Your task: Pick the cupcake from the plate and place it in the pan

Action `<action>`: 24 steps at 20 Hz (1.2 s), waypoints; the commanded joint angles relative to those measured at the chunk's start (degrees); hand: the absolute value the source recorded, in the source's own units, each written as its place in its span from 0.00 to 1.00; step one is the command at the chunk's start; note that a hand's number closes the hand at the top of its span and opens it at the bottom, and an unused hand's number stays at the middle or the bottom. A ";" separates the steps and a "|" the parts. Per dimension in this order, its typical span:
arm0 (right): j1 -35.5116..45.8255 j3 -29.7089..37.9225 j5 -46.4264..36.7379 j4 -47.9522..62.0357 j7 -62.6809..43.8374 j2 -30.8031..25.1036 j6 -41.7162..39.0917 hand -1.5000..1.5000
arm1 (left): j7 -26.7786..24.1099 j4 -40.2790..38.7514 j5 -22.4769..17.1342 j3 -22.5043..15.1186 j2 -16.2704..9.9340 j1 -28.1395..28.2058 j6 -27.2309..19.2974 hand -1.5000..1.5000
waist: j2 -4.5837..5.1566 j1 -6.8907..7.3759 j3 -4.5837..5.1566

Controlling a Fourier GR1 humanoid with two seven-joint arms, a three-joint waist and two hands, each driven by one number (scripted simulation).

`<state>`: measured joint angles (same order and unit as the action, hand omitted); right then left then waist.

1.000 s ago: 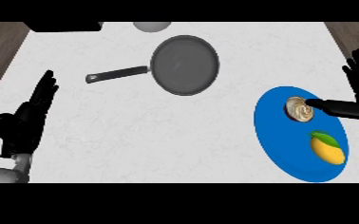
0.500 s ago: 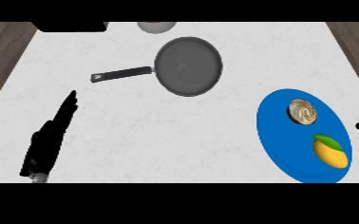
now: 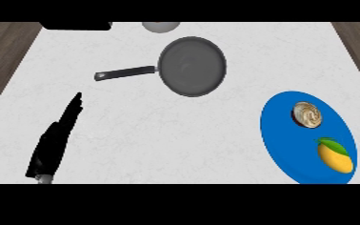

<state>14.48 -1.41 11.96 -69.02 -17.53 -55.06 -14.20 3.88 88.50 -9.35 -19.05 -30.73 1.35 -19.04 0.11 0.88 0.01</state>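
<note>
The left hand [image 3: 56, 140] lies at the lower left of the frame, seen edge-on, with its fingers straight and holding nothing. The right hand does not show. The round, swirly cupcake [image 3: 307, 114] sits on the smooth blue plate [image 3: 281, 138] at the lower right, above a yellow fruit [image 3: 335, 156]. The round grey pan [image 3: 193, 66] is up in the middle.

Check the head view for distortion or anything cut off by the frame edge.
Head view: the round blue plate looks taller than wide and its lower right rim runs out of frame; the pan is stretched the same way; the cupcake and the mango show whole; the left robot hand is seen edge-on, a thin dark shape; the right robot hand is not in view.
</note>
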 commanded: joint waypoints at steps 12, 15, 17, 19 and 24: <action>19.97 -6.60 -5.02 6.96 -20.82 7.40 -15.46 0.00 | 5.68 4.68 4.11 1.99 2.21 -0.40 1.49 0.50 | -0.01 0.02 0.00; 18.90 -10.51 -9.46 8.26 -19.86 9.88 -16.36 0.00 | 2.86 3.06 4.06 1.99 3.52 2.00 1.70 0.50 | 0.00 0.17 0.00; 21.25 -11.48 -8.49 5.47 -25.91 11.06 -18.81 0.00 | 6.09 4.06 4.43 3.49 2.42 -1.08 2.00 0.50 | -0.10 -0.17 0.02; 21.28 -11.82 -10.27 9.51 -24.35 11.92 -21.00 0.00 | 4.17 3.36 4.30 3.20 3.51 0.80 3.02 0.50 | -0.01 -0.01 -0.01; 23.81 -9.76 -10.99 8.99 -30.10 13.14 -25.28 0.00 | 1.44 -0.48 5.61 5.12 5.37 0.37 4.84 0.50 | -0.08 -0.52 0.03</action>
<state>36.58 -11.48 1.93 -60.12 -43.47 -43.35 -36.22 8.22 90.95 -4.33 -14.96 -26.78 1.45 -15.62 0.05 0.57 0.01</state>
